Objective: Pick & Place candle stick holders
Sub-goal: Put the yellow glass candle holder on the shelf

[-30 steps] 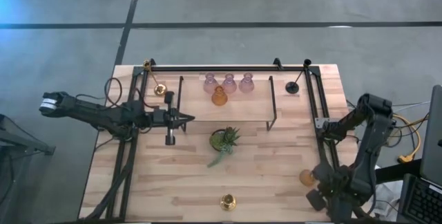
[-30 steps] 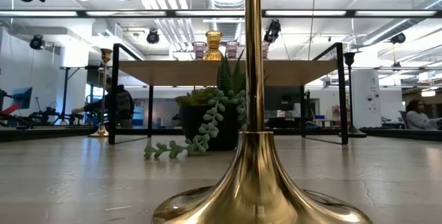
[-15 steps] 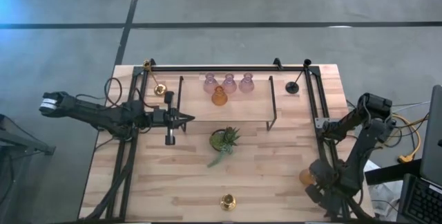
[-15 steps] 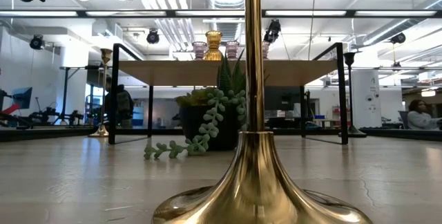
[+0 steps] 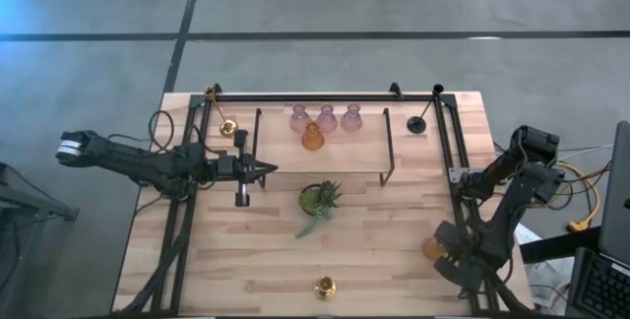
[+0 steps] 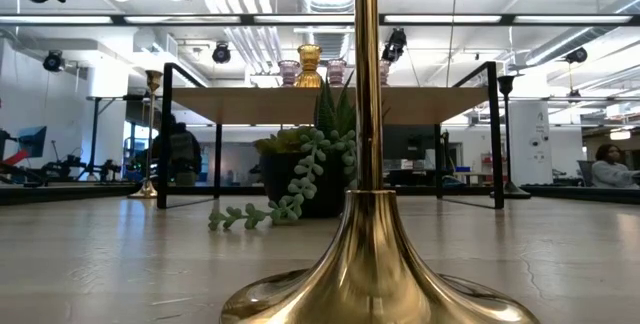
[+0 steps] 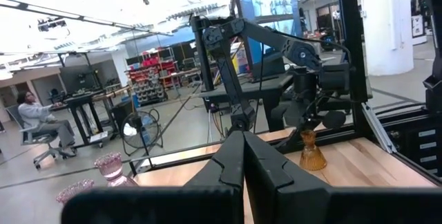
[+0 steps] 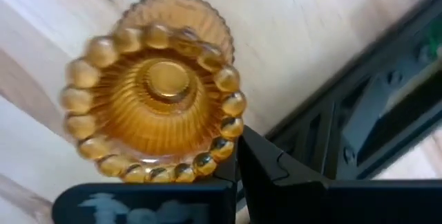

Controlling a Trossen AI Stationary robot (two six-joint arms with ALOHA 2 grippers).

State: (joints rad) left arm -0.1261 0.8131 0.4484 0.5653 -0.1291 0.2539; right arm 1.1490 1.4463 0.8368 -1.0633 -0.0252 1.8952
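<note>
Biggest thing first: the pale wooden plank worktop [image 5: 374, 250] carries a black metal-framed shelf with a wooden top [image 5: 384, 132] along its far side, and that shelf already holds the three pale pink bulbous glass holders [image 5: 326, 117] plus one amber bulbous glass holder [image 5: 312, 139]. A slim brass holder [image 5: 227, 127] stands by the shelf's left legs and a slim black holder [image 5: 417, 123] by its right legs, both down on the worktop as far as I can tell. The small green potted plant [image 5: 320, 199] sits mid-worktop, not part of the job.

The left claw [image 5: 268, 168] hovers just in front of the shelf's left end, fingers pressed together, holding nothing.

The right claw [image 8: 238, 165] is at the near right corner, also pressed together and empty, sitting right beside the second amber bulbous glass holder [image 8: 153, 86] and looking down into its beaded rim. That's the risk, I reckon: shut fingers this close can only shove the glass, and it's near the black frame rail and the worktop's edge, so a nudge could tip it or roll it off. It needs to spread before dropping in.

The tall brass slim-stemmed holder with the flared round base [image 5: 325, 287] at the near edge is top-heavy-looking, so any arm sweeping low past it could topple it.
</note>
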